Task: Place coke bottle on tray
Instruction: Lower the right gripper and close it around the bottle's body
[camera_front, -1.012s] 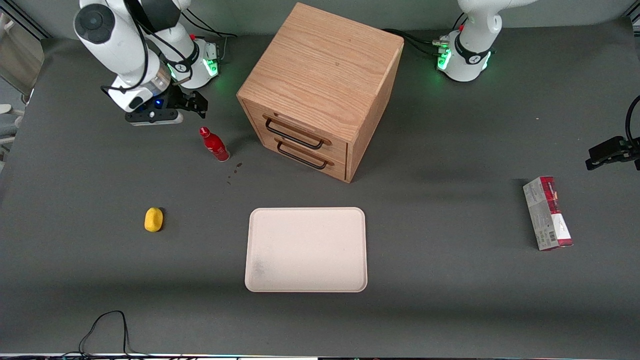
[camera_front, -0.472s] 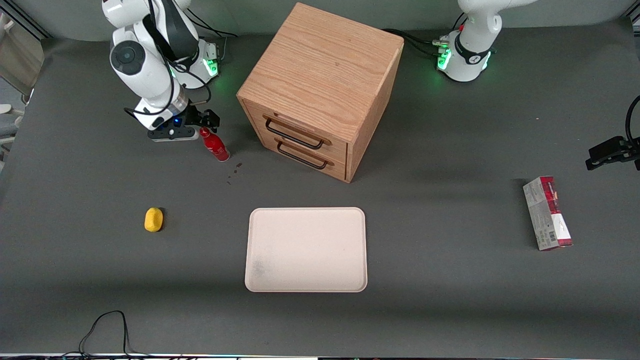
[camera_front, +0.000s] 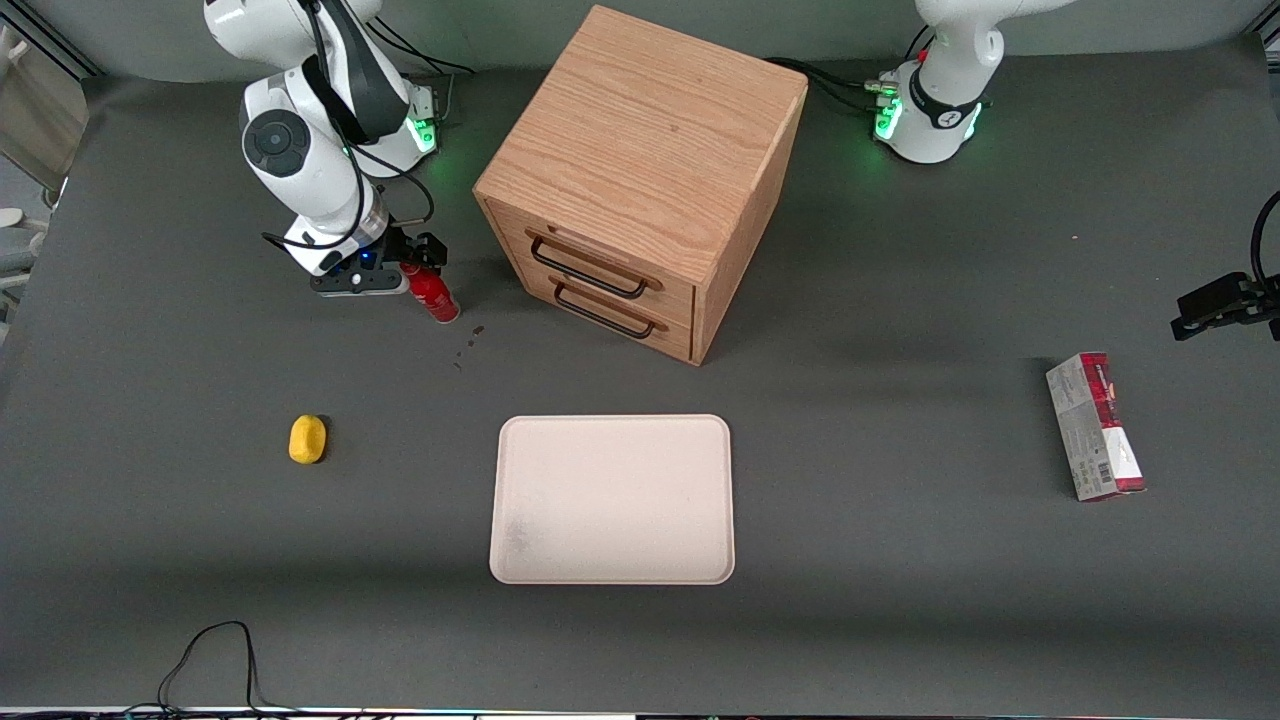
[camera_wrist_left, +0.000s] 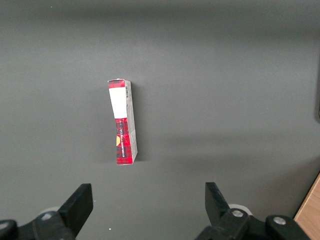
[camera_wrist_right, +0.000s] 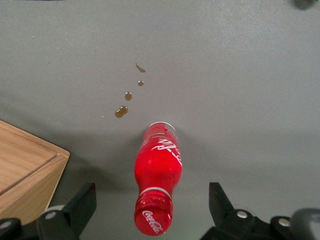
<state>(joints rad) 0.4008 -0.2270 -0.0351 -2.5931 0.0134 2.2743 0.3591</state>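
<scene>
The coke bottle (camera_front: 432, 293) is a small all-red bottle standing upright on the dark table, beside the wooden drawer cabinet (camera_front: 640, 180). My right gripper (camera_front: 402, 262) hangs open just above its cap. In the right wrist view the bottle (camera_wrist_right: 159, 170) stands between the two spread fingers (camera_wrist_right: 80, 206), its red cap closest to the camera, and neither finger touches it. The tray (camera_front: 612, 500) is a flat cream-pink rectangle lying nearer to the front camera than the cabinet and the bottle, with nothing on it.
A yellow lump (camera_front: 308, 439) lies nearer the front camera than the bottle. Small brown spots (camera_wrist_right: 129, 95) mark the table by the bottle. A red-and-grey carton (camera_front: 1094, 425) lies toward the parked arm's end of the table.
My right gripper has moved from a spot farther from the front camera to directly over the bottle and come lower. The bottle has not moved.
</scene>
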